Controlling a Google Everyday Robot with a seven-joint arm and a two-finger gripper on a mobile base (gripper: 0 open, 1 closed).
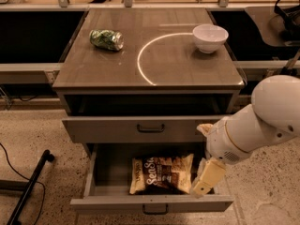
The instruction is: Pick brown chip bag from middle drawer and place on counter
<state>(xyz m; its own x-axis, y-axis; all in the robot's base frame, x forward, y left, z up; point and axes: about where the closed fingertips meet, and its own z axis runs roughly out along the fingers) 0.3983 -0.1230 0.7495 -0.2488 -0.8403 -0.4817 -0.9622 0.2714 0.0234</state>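
Note:
The brown chip bag (pixel 161 174), dark brown with cream ends and cream lettering, lies flat in the open middle drawer (pixel 151 203), right of its centre. My gripper (pixel 206 178) hangs from the white arm (pixel 255 123) on the right. It sits low over the drawer's right side, at the bag's right end and close to it. I cannot tell whether it touches the bag. The counter (pixel 168 64) above is grey-brown with a pale arc line across it.
A small green shiny can (pixel 106 39) lies on the counter's back left and a white bowl (pixel 210 37) on its back right. A drawer with a taller front panel (pixel 117 128) is slightly pulled out above. A black pole (pixel 28 191) lies on the floor at left.

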